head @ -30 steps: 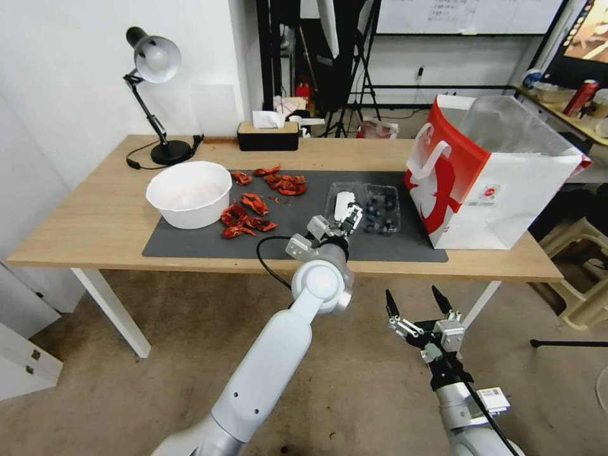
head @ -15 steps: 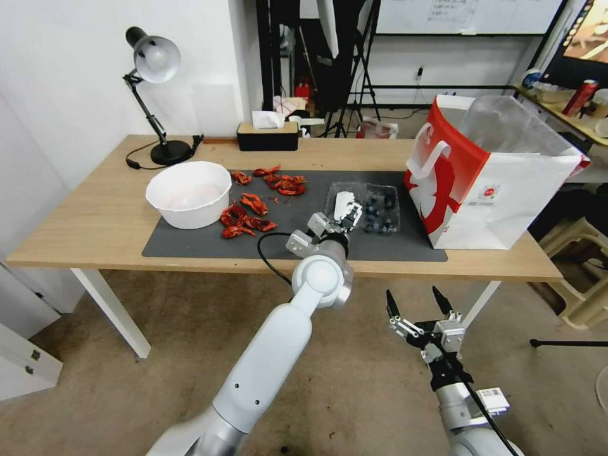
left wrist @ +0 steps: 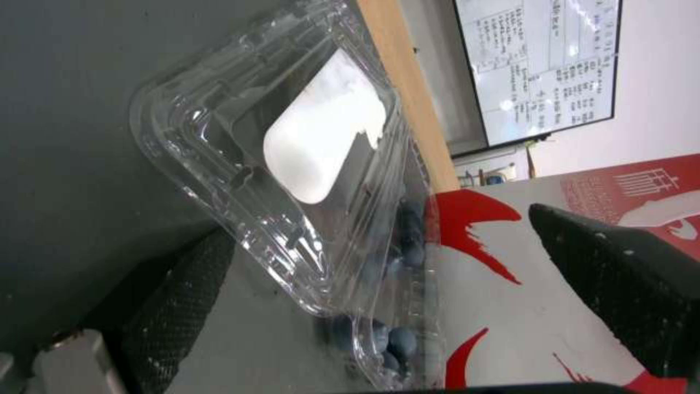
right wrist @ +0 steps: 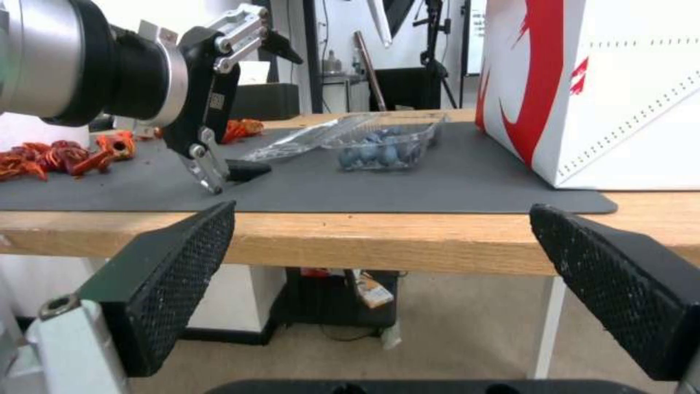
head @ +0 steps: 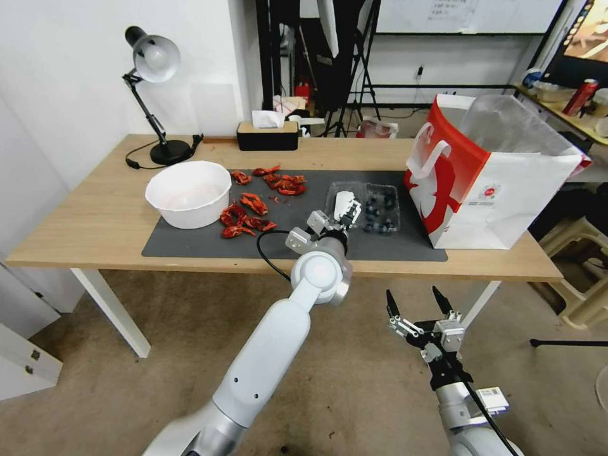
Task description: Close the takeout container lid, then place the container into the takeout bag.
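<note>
Grey mat (head: 304, 218): my left gripper (head: 337, 223), jaws spread, in front of the lid (left wrist: 321, 142); I'd sweep right, pressing down gently. Right gripper (head: 419, 303) spread, parked.

This looks like a robotics lab or test studio, not a home or eatery. A plain wooden table (head: 95, 221) stands on a bare concrete floor (head: 158, 392), against a white wall. Behind it stand black tripods and light stands (head: 361, 69) with cables, and a whiteboard (head: 468, 16) covered in writing hangs on the rear wall. A desk lamp (head: 152, 60) and a tissue box (head: 267, 134) sit on the table, and a side bench (head: 563, 107) holds clutter.
</note>
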